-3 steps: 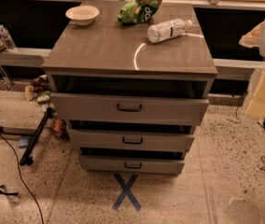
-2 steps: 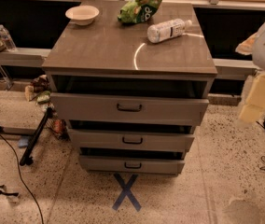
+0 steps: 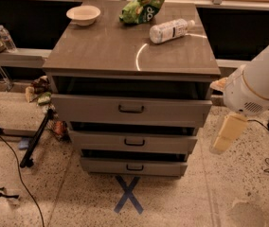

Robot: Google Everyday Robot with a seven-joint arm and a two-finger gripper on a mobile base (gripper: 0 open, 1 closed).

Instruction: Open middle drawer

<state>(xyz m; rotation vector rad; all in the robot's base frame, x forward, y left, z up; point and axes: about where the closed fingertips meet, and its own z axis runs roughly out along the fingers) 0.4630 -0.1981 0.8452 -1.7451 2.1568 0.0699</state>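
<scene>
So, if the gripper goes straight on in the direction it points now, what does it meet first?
Probably the floor. The gripper hangs right of the cabinet, pointing down and slightly left, about level with the top drawer; depth is unclear.

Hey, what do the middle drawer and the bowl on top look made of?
The middle drawer: probably painted metal, going by its flat, matte grey front. The bowl: pale, smooth, ceramic or plastic; unclear which. The gripper hangs beside the cabinet, touching neither.
</scene>
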